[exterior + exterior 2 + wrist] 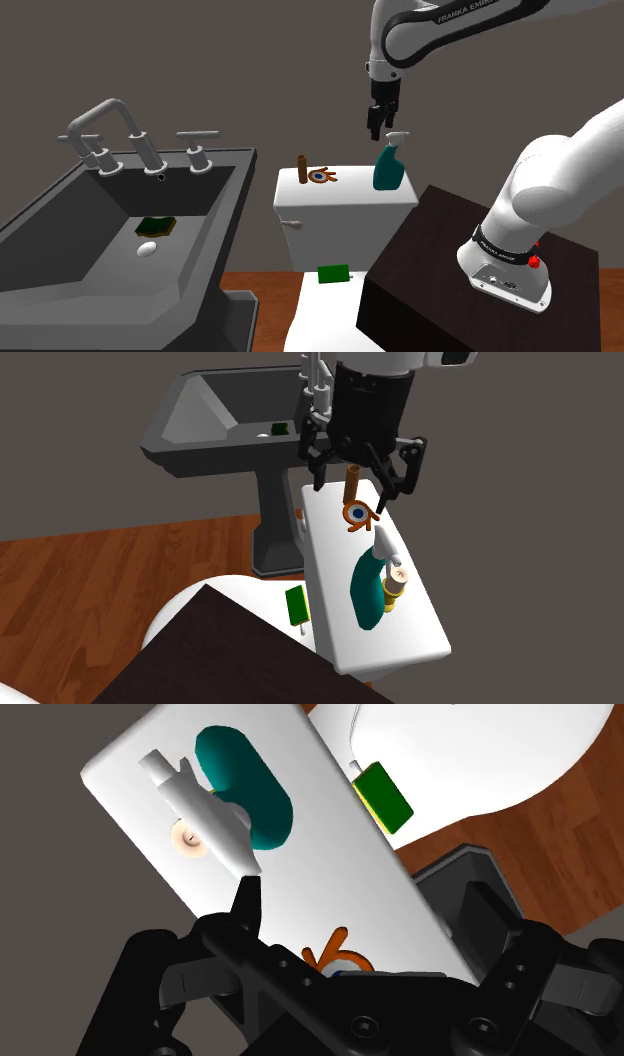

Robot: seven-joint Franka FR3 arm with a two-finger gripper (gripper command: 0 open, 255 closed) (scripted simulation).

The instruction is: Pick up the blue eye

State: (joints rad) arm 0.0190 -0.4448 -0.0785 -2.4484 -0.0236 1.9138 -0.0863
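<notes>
Starting at the shoulder view's left, I have a dark grey sink with a grey faucet on its back rim. In its basin lie a green sponge and, just beside it, a small white oval piece. Moving right, the white tank lid of a toilet carries three things in a row, and a fourth behind the last. First comes a short brown cylinder, standing a little tilted. Just beside it is the blue eye, ringed in orange. Well apart at the lid's far end is a teal spray bottle with a white trigger head. Below the tank, a green block rests on the white toilet seat.

My gripper hangs in the air above the lid, touching nothing. In the second exterior view it sits over the cylinder and the eye, with its fingers spread wide and nothing between them. Through the wrist view I see an orange curl of the eye just past the black hand. At the right, the white arm rises from the dark stand.
</notes>
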